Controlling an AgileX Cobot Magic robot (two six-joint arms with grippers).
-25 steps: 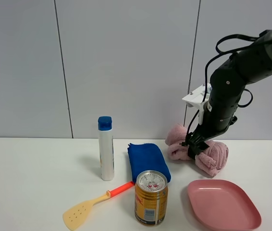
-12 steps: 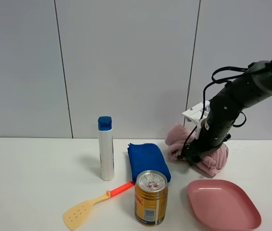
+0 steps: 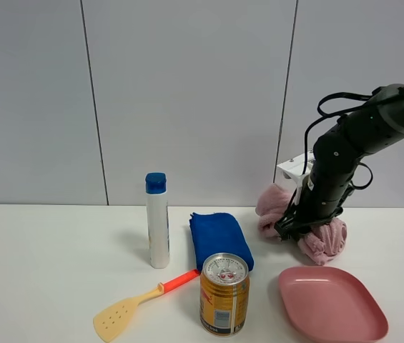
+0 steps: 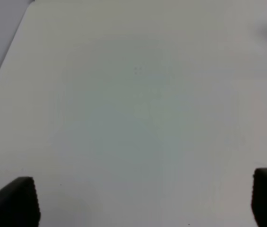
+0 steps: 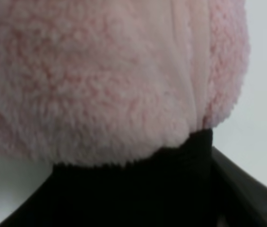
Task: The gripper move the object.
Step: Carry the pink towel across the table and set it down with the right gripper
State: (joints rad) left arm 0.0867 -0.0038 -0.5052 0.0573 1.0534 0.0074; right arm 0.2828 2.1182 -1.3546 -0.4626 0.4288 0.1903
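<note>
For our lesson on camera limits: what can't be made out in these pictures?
Right gripper fingertips: in exterior high, buried in the pink towel; in the right wrist view, the towel fills much of the upper half.
Left arm: outside exterior high; left wrist shows only left gripper tips.
Can label: too small.

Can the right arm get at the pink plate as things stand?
Likely not yet: the right arm's fingers are clamped on the pink towel; the pink plate itself lies uncovered nearby.
</note>
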